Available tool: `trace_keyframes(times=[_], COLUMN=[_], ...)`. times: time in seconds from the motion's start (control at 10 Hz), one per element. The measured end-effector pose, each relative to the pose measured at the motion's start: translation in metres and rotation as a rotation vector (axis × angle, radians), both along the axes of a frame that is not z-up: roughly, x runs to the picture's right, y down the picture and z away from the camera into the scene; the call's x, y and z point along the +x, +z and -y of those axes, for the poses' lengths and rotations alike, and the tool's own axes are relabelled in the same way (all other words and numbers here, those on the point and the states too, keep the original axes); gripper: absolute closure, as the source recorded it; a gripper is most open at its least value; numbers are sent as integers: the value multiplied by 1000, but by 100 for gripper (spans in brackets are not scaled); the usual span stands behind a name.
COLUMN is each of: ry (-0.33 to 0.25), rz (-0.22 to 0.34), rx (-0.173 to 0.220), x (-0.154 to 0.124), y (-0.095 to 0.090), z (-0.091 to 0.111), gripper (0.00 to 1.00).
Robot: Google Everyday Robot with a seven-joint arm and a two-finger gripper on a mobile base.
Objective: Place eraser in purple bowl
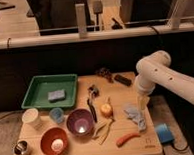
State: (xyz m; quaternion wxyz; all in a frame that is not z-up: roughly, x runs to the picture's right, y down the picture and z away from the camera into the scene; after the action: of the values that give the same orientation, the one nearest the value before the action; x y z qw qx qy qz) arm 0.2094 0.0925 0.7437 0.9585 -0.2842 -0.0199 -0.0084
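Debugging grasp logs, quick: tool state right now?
Tool: open or closed cannot be told; it hangs over the right side of the table, above the grey cloth. Eraser lies on the table, ungrasped.

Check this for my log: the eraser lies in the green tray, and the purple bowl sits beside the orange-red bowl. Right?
No: the camera view shows the eraser on the table, outside the green tray, near the pincer. The purple bowl does sit beside the orange-red bowl.
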Motion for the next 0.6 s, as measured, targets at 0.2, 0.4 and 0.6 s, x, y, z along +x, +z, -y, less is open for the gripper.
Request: trace_keyframes(times=[0.2,0.4,0.6], ry=[1,-3,-6], rz=[11,23,38], rx=[0,2,0], x=[-9,-10,-15], y=[6,14,21], z=[3,7,7], gripper=[20,20,20])
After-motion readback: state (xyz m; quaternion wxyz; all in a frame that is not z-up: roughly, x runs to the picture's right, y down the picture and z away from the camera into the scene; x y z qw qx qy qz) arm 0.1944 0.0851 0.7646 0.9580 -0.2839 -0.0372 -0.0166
